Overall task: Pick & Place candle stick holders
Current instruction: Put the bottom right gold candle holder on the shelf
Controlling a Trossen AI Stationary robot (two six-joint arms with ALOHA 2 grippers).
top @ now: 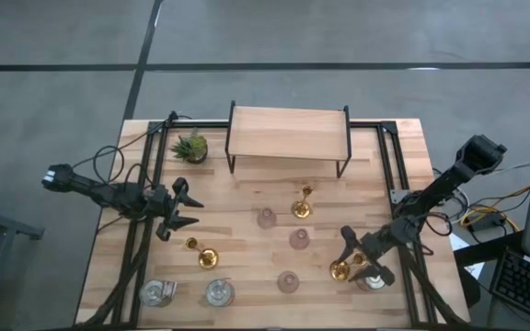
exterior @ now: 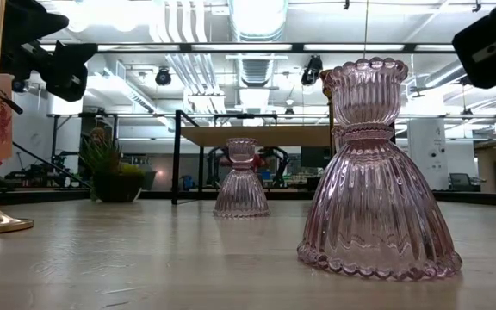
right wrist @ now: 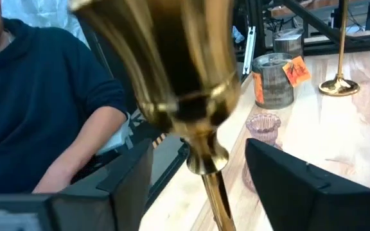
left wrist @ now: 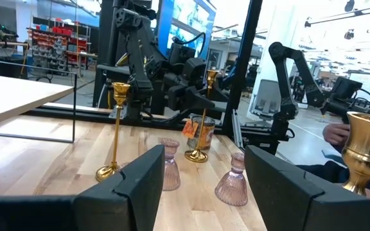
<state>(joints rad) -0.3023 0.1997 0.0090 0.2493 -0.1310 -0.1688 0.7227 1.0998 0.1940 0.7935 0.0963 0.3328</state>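
Observation:
Three gold candle stick holders stand on their round bases: one point(top: 302, 204) mid-table, one point(top: 201, 256) near left, one point(top: 340, 269) near right. Three pink glass ones point(top: 266, 218) point(top: 299, 239) point(top: 288, 281) stand between them. Silvery cups point(top: 157, 292) point(top: 219, 292) point(top: 371, 280) line the near edge. My right gripper point(top: 357, 257) is open and level. Its fingers stand on either side of the near-right gold holder's stem point(right wrist: 205, 172), just below the cup point(right wrist: 166, 64), with clear gaps. My left gripper point(left wrist: 201, 192) waits open above the table's left part point(top: 178, 211).
A wooden shelf on black legs point(top: 288, 133) stands at the far middle, and a small green potted plant point(top: 190, 147) stands to its left. Black frame rails run along both sides of the table. A person in a dark blue hoodie point(right wrist: 44, 115) sits beyond the table's near edge.

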